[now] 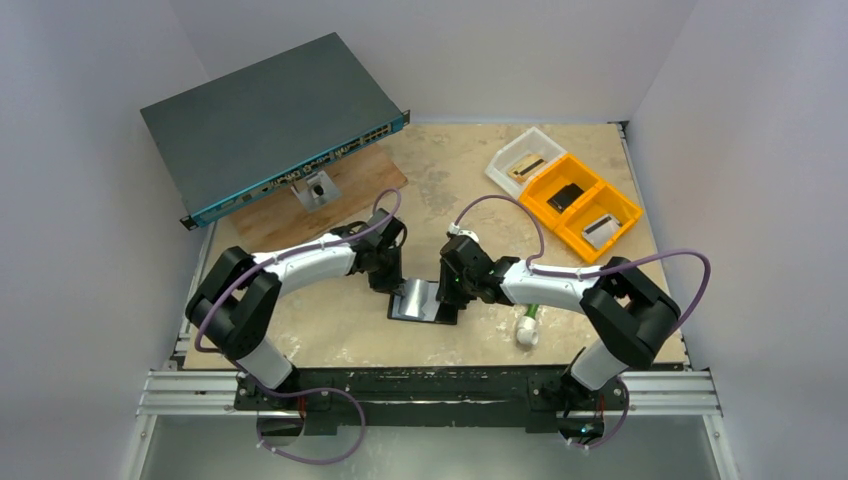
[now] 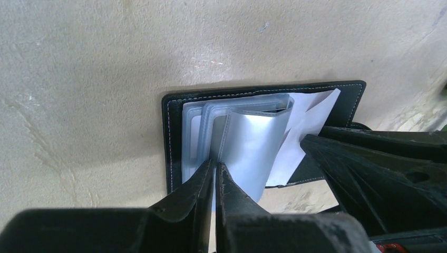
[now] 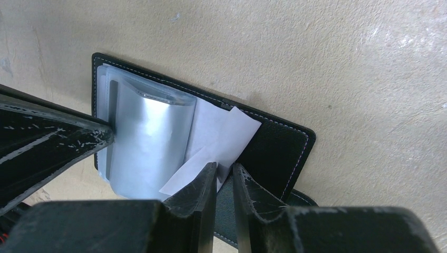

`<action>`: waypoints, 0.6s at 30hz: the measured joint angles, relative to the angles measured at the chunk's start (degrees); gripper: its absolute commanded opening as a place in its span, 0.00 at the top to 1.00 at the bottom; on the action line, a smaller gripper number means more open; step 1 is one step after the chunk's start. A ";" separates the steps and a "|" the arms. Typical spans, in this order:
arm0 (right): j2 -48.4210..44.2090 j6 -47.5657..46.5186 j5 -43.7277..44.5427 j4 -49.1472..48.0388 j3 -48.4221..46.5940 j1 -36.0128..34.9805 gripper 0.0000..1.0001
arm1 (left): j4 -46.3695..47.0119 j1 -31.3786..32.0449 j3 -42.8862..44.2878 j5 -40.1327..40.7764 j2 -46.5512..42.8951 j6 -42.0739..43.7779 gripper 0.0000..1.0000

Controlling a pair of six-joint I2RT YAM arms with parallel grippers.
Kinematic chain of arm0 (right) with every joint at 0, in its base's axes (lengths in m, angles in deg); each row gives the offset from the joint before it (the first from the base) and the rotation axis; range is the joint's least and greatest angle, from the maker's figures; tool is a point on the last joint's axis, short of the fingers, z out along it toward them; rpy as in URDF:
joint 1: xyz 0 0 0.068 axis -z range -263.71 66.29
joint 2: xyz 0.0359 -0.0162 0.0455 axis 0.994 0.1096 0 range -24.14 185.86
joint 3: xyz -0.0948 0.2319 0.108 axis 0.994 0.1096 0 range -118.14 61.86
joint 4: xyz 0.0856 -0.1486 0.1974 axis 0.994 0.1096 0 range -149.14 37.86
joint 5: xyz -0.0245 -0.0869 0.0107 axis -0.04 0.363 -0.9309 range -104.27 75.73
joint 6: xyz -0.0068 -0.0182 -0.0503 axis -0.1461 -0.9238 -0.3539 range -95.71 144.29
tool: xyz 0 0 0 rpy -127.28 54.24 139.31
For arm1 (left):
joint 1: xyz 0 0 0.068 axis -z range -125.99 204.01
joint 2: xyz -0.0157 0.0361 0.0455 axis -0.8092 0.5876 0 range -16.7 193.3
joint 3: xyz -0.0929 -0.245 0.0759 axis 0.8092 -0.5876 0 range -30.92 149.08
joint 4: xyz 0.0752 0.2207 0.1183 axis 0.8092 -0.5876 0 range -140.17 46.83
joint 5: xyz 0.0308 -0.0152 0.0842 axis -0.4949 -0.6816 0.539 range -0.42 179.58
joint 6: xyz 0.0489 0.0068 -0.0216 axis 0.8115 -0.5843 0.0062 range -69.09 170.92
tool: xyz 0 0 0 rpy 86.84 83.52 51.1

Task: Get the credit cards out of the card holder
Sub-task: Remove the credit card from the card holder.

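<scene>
Card holder (image 2: pixel 349 98) open, clear plastic sleeve (image 2: pixel 258 147) pinched in left end effector (image 2: pixel 216 166)

Soft even light, blurry foreground.

No readable text, brand, number or sign found in any view.
- Checked clear plastic sleeve, pinched at the left jaws: plain glossy faces, no print seen.
- Checked white slip (image 3: pixel 213 134), its corner reaching in between the right jaws: blank on the visible side.
- Checked front panel of network switch (image 1: pixel 262 118), well beyond both jaws: markings too small to read.
</scene>
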 measured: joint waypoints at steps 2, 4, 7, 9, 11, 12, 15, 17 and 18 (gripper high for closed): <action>0.02 0.00 -0.02 -0.02 0.00 0.02 0.84 | 0.35 0.00 -0.20 -0.35 0.57 -0.02 0.96; 0.04 -0.02 -0.02 -0.04 0.00 0.04 0.84 | 0.87 0.07 -0.22 -0.87 0.79 -0.02 0.96; 0.07 -0.04 -0.09 -0.09 0.00 0.07 0.84 | 1.79 0.57 -0.24 -1.49 1.14 -0.07 0.96; 0.09 -0.15 -0.09 -0.09 0.00 0.07 0.85 | 2.32 1.18 -0.22 -1.86 1.38 -0.09 0.96; 0.11 -0.22 -0.11 -0.09 -0.02 0.07 0.85 | 2.82 1.81 -0.22 -2.29 1.73 -0.11 0.97; 0.13 -0.24 -0.11 -0.09 -0.02 0.07 0.84 | 2.95 1.99 -0.15 -2.51 1.90 -0.13 0.97; 0.13 -0.39 -0.13 -0.09 -0.04 0.07 0.82 | 3.19 2.64 0.24 -2.99 2.49 -0.24 0.97; 0.13 -0.44 -0.17 -0.09 -0.04 0.07 0.79 | 3.32 2.99 0.59 -3.34 2.91 -0.33 0.97; 0.13 -0.46 -0.26 -0.09 -0.11 0.07 0.77 | 3.39 3.08 0.72 -3.45 3.06 -0.46 0.97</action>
